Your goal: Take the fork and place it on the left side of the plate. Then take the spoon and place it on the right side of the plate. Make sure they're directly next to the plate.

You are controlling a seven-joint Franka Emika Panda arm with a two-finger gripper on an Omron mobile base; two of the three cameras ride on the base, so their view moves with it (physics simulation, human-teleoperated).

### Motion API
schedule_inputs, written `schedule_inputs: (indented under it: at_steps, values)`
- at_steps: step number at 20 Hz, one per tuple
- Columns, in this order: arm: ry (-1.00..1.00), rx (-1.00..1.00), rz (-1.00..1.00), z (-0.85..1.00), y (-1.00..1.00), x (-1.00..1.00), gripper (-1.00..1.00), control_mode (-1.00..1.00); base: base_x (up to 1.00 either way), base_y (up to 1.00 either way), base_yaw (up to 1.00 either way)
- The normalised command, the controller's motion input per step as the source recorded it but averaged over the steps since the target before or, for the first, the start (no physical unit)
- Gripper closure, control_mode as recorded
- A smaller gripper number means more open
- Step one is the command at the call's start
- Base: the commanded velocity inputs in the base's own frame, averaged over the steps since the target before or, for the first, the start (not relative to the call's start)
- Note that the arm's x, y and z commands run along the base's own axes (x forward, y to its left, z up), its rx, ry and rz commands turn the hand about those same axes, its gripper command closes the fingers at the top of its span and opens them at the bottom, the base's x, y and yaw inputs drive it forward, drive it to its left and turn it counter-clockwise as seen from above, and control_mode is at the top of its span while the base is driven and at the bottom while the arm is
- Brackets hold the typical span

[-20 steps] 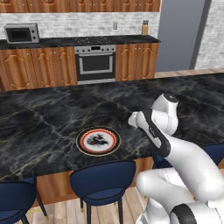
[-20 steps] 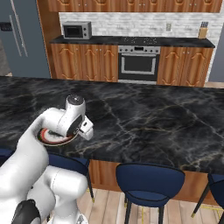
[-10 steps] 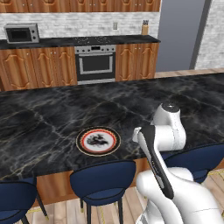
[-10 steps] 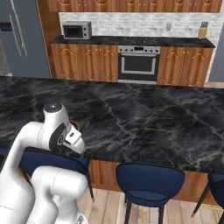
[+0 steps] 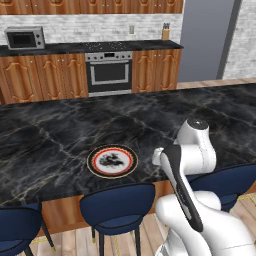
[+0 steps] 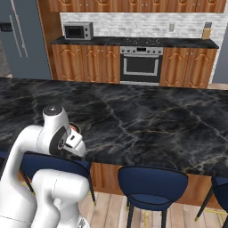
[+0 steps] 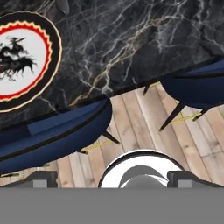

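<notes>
The plate (image 5: 112, 161) lies flat near the front edge of the black marble bench (image 5: 60, 130), above 2 blue stools (image 5: 117, 204). The end effector (image 7: 112, 177) is released and holds nothing, beside the plate over the bench edge. A slim spoon-like utensil (image 7: 65, 13) lies just beside the plate's rim.

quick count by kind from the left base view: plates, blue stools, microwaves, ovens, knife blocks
plate: 1
blue stool: 3
microwave: 1
oven: 1
knife block: 1
total: 7
</notes>
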Motion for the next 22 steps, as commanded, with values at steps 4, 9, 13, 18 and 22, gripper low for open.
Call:
schedule_inputs:
  at_steps: [4, 9, 13, 18, 22]
  values:
    - [0.0, 0.0, 0.06, 0.0, 0.0, 0.0, -1.0, -1.0, 0.0, 0.0, 0.0]
    - [0.0, 0.0, 0.01, 0.0, 0.0, 0.0, -1.0, 1.0, -0.46, -0.21, 0.01]
    - [0.0, 0.0, 0.0, 0.0, 0.0, 0.0, -1.0, 1.0, -1.0, -0.67, -0.02]
    - [0.0, 0.0, 0.0, 0.0, 0.0, 0.0, -1.0, 1.0, -0.7, -0.96, -0.05]
    - [0.0, 0.0, 0.0, 0.0, 0.0, 0.0, -1.0, 1.0, -0.01, -1.0, -0.04]
